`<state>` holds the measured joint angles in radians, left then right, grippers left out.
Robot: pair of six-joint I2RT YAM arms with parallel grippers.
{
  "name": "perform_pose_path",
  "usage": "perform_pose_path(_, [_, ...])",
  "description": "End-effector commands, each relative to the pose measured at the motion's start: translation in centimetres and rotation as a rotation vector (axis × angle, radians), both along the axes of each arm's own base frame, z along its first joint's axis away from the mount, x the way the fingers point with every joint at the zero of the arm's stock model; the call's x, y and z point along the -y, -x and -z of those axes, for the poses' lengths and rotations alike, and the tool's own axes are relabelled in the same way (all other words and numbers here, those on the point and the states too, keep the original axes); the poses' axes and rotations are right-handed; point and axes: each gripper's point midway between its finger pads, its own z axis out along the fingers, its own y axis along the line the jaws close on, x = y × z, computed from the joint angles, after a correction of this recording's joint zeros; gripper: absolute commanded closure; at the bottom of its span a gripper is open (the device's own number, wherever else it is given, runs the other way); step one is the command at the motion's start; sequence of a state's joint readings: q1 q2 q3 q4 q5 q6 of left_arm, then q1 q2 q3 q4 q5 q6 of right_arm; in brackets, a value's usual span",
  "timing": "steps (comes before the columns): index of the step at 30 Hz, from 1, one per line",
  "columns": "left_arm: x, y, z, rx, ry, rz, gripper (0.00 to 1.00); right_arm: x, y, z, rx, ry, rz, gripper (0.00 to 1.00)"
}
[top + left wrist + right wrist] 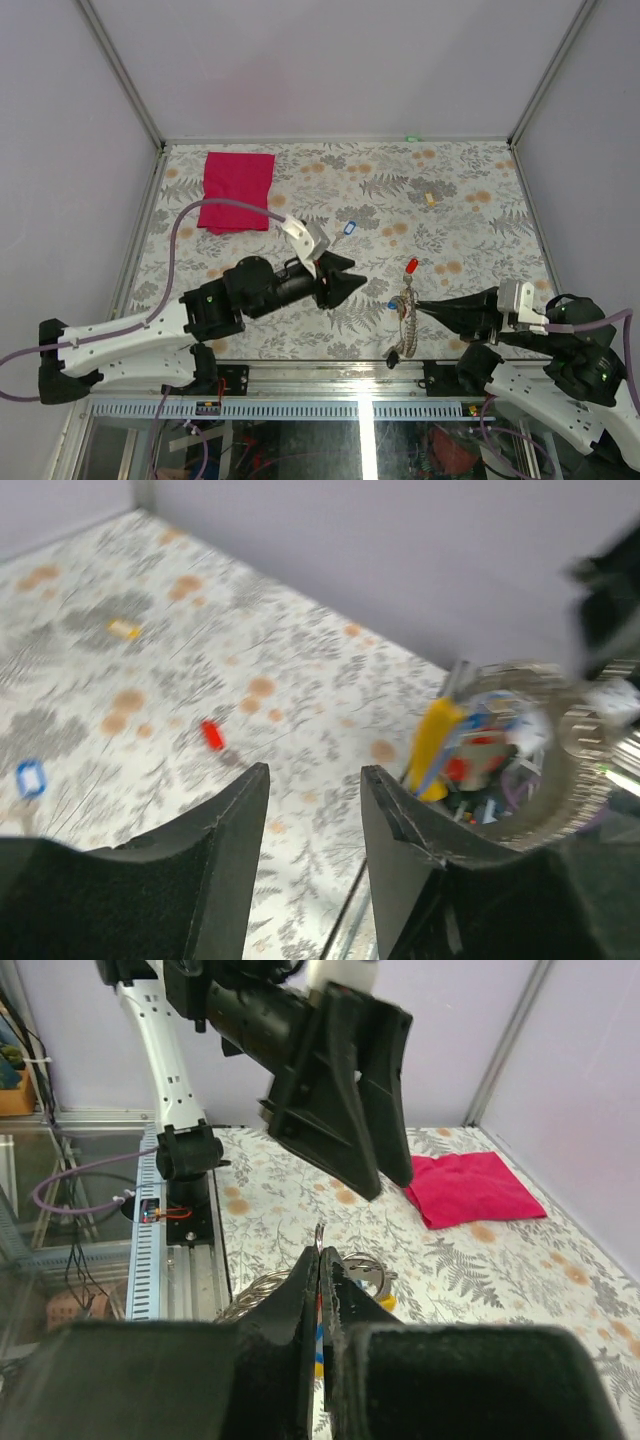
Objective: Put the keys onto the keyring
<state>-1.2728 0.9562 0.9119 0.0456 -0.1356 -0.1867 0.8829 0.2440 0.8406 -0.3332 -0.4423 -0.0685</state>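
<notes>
The keyring [405, 318] is held up above the front part of the counter [480, 170], right of centre. It is a thin silver-grey ring with a short greyish, braided-looking strap trailing toward the counter's near rim. The right gripper [420, 305] reaches it from the right with its fingers pressed fully together. In the right wrist view a thin sliver of metal stands up between them and loops of silver wire show on either side, so the grip appears to be on the keyring's own wire. A bit of yellow plastic [387, 1303] peeks out beside those loops, but it is too hidden to tell whether it hangs on the ring. A key with a red oval tag [411, 265] lies just beyond the top of the ring, and a small blue tag [393, 304] sits against the ring's left side. Another blue-tagged key [349, 227] lies apart, farther back toward the middle. The left gripper [348, 277] hangs above the counter to the left of the keyring, its fingers partly spread with nothing between them. A red cloth [237, 190] lies at the back left, and a small yellow key tag at the back right.
</notes>
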Motion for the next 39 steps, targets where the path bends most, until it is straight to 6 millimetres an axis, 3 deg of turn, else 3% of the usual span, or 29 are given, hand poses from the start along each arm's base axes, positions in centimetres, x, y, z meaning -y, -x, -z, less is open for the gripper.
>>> perform_pose_path(1, [-0.6,-3.6,2.4,-0.15,0.025,-0.097,0.56,1.8,-0.7,-2.0,0.052,-0.029,0.1,1.0])
perform_pose_path(6, [0.0,-7.4,6.6,-0.282,-0.049,-0.188,0.49,2.4,-1.6,-1.7,0.032,-0.018,0.16,1.0])
perform_pose_path(11, [2.1,-10.0,10.8,-0.382,-0.123,-0.244,0.38,2.9,-2.2,-2.0,0.0,-0.009,0.209,1.0])
perform_pose_path(22, [8.0,-15.8,21.5,-0.556,-0.348,-0.337,0.36,5.4,-3.3,-3.3,-0.065,0.0,0.349,1.0])
perform_pose_path(31, [11.7,-18.8,25.5,-0.641,-0.414,-0.411,0.36,7.6,-4.1,-4.1,-0.143,0.007,0.473,1.0])
perform_pose_path(39, [13.6,-18.4,28.5,-0.631,-0.551,-0.35,0.42,8.1,-4.2,-4.4,-0.133,0.003,0.492,1.0])
